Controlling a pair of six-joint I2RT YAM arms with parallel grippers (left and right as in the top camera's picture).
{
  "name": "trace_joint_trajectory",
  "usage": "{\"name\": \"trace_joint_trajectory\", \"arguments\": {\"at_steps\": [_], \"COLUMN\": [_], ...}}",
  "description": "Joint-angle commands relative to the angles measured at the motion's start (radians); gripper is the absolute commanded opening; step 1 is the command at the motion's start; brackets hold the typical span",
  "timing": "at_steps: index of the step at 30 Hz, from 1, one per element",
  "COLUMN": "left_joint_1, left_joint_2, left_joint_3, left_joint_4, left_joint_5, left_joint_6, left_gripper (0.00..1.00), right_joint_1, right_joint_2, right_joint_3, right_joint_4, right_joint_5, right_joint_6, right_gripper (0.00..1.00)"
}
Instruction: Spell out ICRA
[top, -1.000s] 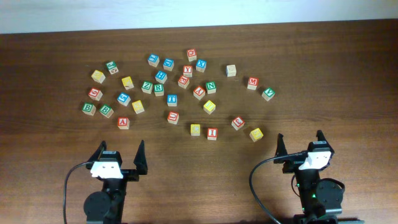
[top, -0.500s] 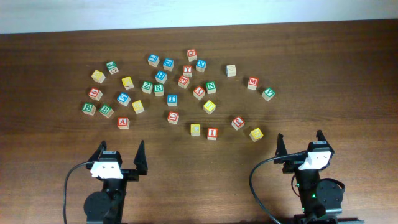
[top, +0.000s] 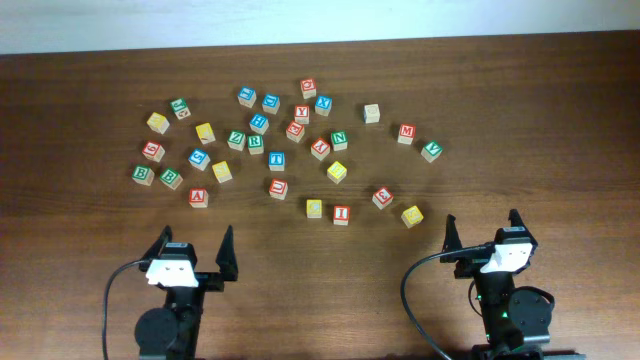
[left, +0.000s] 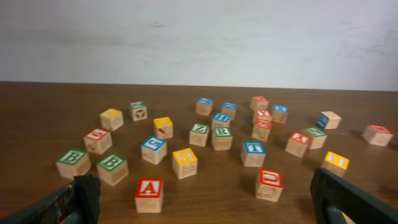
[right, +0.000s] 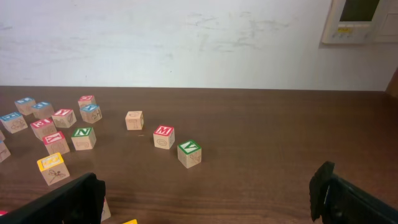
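The left arm and right arm are matt black with rounded joint housings. Each carries a white block behind two black, tapering fingers: the left gripper and the right gripper. A thin black cable loops beside each arm. A small green light glows on the right one.

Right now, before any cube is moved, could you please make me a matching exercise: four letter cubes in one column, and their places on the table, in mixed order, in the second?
Column one:
1. red A cube
2. red I cube
3. green R cube
4. red M cube

Column two:
a. beside the green V cube, on the right of the group
b. nearest the open left claw
c. front middle, a yellow cube on its left
d. beside the green Z cube, among the crowded cubes

Pairs: 1-b, 2-c, 3-d, 4-a.
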Motion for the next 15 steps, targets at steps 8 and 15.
{"name": "trace_joint_trajectory", "arguments": {"at_steps": [8,15], "left_joint_1": [0.0,0.0], "left_joint_2": [0.0,0.0], "left_joint_3": [-0.005,0.103], "left_joint_4": [0.037,0.277], "left_joint_5": [0.248,0.382], "left_joint_6": [0.018,-0.101], "left_gripper": [0.99,0.99], "right_joint_1": [-0.005,-0.005], "right_joint_2": [-0.005,-0.005], "right_joint_3": [-0.006,-0.006], "right_joint_4": [-0.005,-0.005], "right_joint_5": [0.012,0.012], "right_joint_6": [-0.002,-0.002], "right_gripper": [0.98,0.98]}}
